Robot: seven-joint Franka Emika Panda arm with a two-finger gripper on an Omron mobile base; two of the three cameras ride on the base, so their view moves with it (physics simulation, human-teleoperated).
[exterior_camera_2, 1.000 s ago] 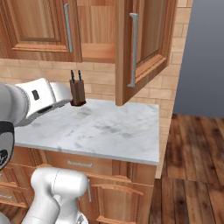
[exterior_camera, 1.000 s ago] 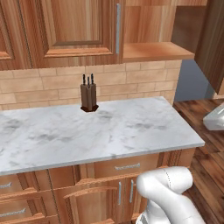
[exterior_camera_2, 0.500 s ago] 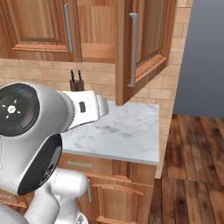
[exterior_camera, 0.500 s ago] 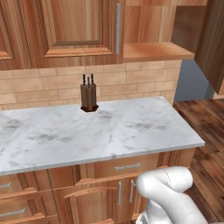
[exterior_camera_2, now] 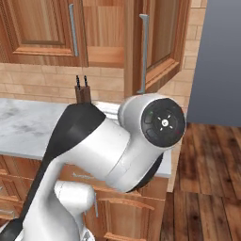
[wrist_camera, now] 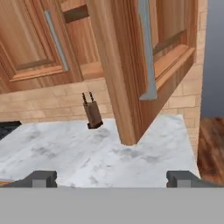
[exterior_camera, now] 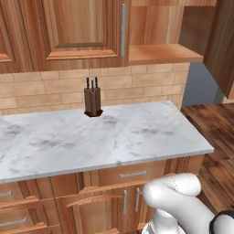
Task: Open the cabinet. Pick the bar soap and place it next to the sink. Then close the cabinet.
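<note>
The cabinet (exterior_camera: 82, 27) hangs over the counter, its left door shut and its right door (wrist_camera: 148, 65) swung wide open. That open door (exterior_camera_2: 160, 42) stands edge-on to me, with its long silver handle (wrist_camera: 146, 48) facing me. The bare lower shelf (exterior_camera: 164, 52) shows inside. My gripper (wrist_camera: 111, 179) is open and holds nothing, its fingertips (wrist_camera: 41, 178) high above the marble counter's level, well short of the cabinet. The bar soap is out of view. A dark patch (wrist_camera: 8, 129) lies at the counter's left end; I cannot tell if it is the sink.
A knife block (exterior_camera: 92, 101) stands against the brick wall under the shut door. My arm's big white joint (exterior_camera_2: 155, 127) blocks the middle of the right base view. Wooden floor (exterior_camera_2: 207, 188) lies right of the counter's end.
My arm has swung across the right base view, so its large joint now covers the counter there. The jaws stay open. Cabinet and knife block have not moved.
</note>
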